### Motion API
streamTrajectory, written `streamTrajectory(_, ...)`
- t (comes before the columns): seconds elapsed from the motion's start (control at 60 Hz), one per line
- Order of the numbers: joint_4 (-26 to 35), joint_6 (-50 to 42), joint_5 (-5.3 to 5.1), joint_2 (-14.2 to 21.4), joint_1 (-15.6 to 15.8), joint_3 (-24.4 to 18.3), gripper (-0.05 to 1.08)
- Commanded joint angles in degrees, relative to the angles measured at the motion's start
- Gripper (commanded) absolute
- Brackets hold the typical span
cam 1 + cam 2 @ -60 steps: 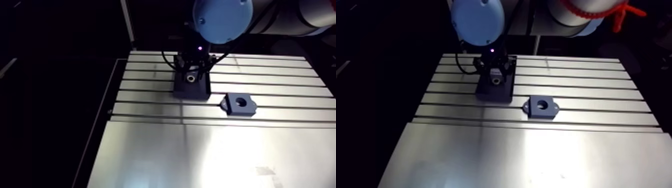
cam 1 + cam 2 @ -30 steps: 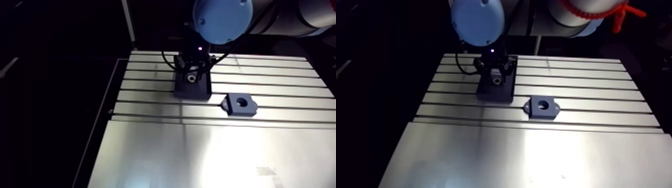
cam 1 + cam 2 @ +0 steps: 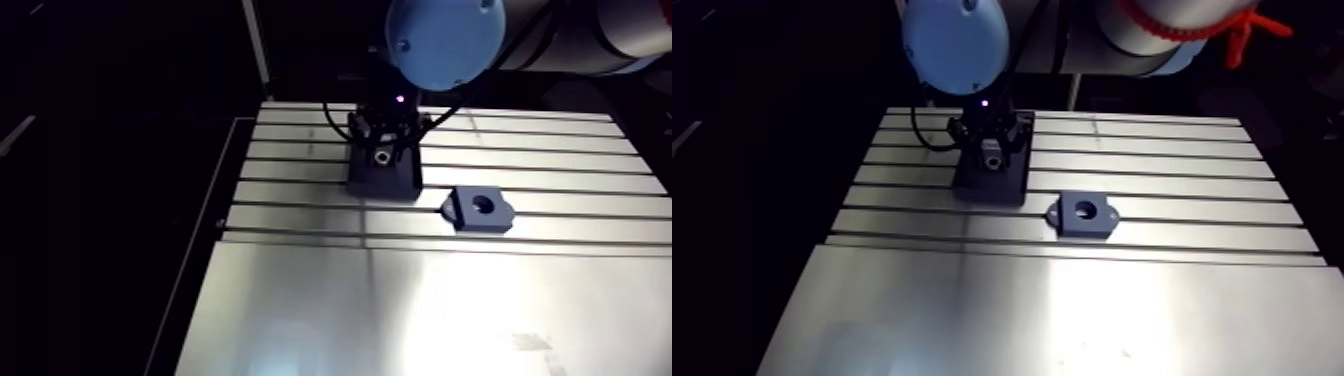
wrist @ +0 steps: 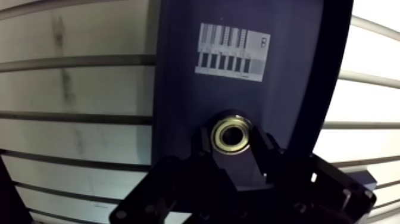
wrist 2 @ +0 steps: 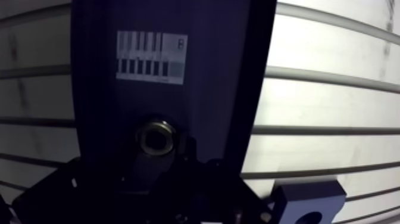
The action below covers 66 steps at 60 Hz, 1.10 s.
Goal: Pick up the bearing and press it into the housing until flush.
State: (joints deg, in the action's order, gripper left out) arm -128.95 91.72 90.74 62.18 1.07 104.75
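Arm view gives me the slotted worktop (image 3: 400, 300) almost whole, though its edges fall off into darkness and glare washes out the near plate. The arm's blue joint cap covers the wrist, so from there the gripper (image 4: 233, 143) is only a dark shape over a dark block (image 3: 383, 182). That block lies across the slots. In the wrist view its far end is cut off and its near end is hidden under the gripper body.

The housing (image 3: 480, 207) lies flat on the worktop, apart from the block and nearer the plain plate, with its bore facing up. In the wrist view only a corner of it and part of the bore show.

A pale striped label (image 4: 233, 52) marked B sits on the block ahead of the bearing. The bearing (image 4: 233, 134) is over the block, right at the gripper's tip. Its bore faces straight up at the wrist camera, so its axis stands upright to the worktop. The jaws are black against the black block, and I cannot tell whether they grip the ring or stand clear of it.
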Motion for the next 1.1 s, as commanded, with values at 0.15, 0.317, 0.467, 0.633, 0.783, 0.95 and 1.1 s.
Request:
streamTrajectory(0.15,-0.04,0.08,0.00,0.00,-0.11,0.15,0.55)
streamTrajectory(0.317,-0.04,0.08,0.00,0.25,-0.11,0.07,0.56)
streamTrajectory(0.467,0.04,0.08,0.00,0.51,-0.11,0.07,0.57)
streamTrajectory(0.633,0.12,-0.01,-0.26,1.02,-0.11,-0.28,0.58)
streamTrajectory(0.783,1.44,0.55,0.00,3.98,-0.11,-0.54,0.64)
streamTrajectory(0.95,6.60,2.29,-0.08,8.59,-0.78,-0.91,0.68)
streamTrajectory(1.1,11.59,5.10,0.00,14.48,-2.56,-0.32,0.75)
